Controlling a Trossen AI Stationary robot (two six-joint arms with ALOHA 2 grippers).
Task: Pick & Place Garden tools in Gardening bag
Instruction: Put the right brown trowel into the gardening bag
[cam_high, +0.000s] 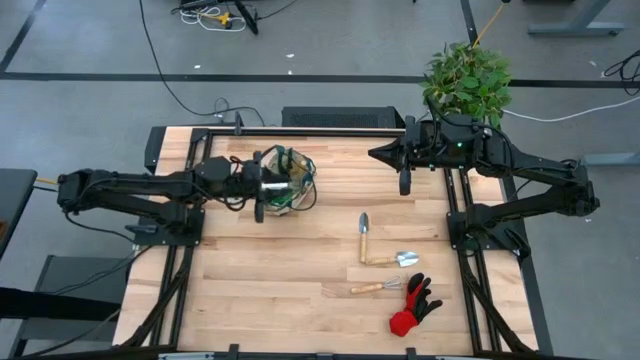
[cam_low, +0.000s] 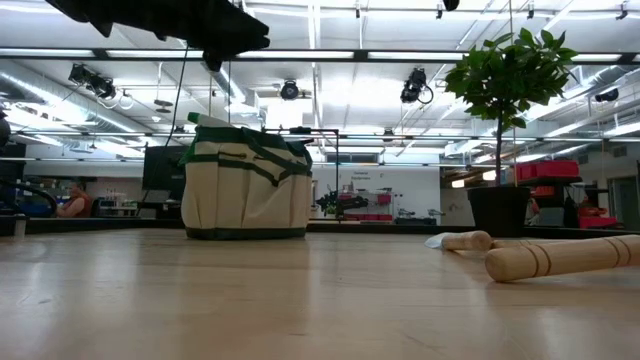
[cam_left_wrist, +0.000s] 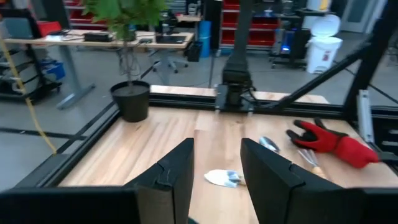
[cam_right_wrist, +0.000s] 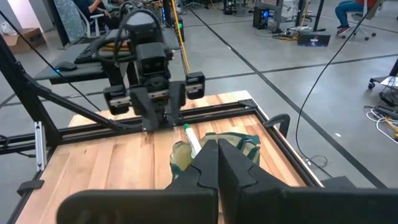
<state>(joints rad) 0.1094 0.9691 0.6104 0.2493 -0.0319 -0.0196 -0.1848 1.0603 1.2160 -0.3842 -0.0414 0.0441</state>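
Left claw (cam_high: 262, 186) sits right over the near rim of the gardening bag (cam_high: 290, 180), fingers (cam_left_wrist: 171, 177) apart with nothing between them. The bag is directly under and just ahead of that claw, upright on the bench (cam_high: 300, 270); in the low view it stands tan with green trim (cam_low: 246, 182). A white-and-green item (cam_right_wrist: 191, 140) pokes out of the bag mouth — looks like a spray bottle top, hard to confirm.

Right claw (cam_high: 405, 155) waits at the far edge of the bench, well apart from the bag, fingers pressed together (cam_right_wrist: 217, 165), holding nothing. The potted plant (cam_high: 467, 80) is just behind that claw.

Loose tools lie on the bench well apart from both claws, on the right arm's side of the bag:
- wooden-handled trowel (cam_high: 364, 232), blade pointing toward the right claw
- second trowel (cam_high: 392, 260) just beside it, blade toward the right arm's side
- small wooden-handled fork (cam_high: 375, 287) nearer the bench's front edge
- red-and-black glove (cam_high: 413, 305) just beside the fork

From the left wrist view the glove (cam_left_wrist: 329, 142) and 3 tool heads (cam_left_wrist: 268, 144) lie ahead of the left claw.
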